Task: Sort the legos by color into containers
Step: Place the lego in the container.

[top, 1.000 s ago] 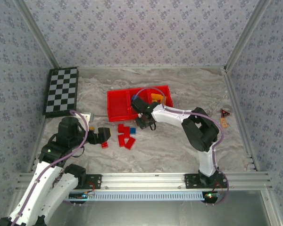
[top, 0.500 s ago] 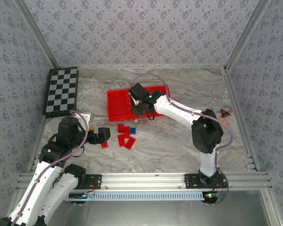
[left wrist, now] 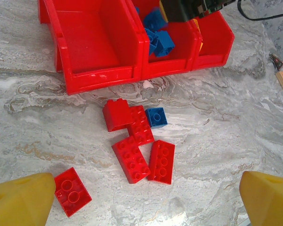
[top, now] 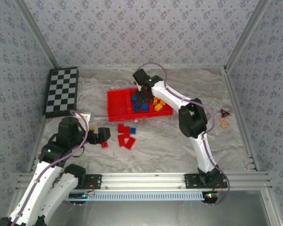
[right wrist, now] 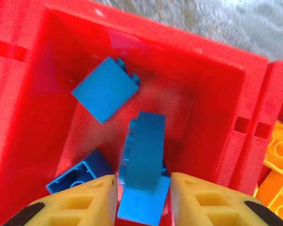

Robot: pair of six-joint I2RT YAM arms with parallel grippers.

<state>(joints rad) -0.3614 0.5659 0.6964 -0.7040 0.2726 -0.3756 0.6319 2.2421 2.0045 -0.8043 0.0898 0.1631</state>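
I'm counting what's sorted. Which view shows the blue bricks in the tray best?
Right wrist: it looks straight into the middle compartment, the blue bricks large and distinct. Top external shows them as small blue patches by the right gripper; left wrist shows some, partly hidden by it.

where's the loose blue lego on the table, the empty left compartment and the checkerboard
loose blue lego (left wrist: 156, 117), left wrist view, its hollow underside
left compartment (left wrist: 92, 42), left wrist view, its bare floor
checkerboard (top: 61, 91), top external view, middle of the board
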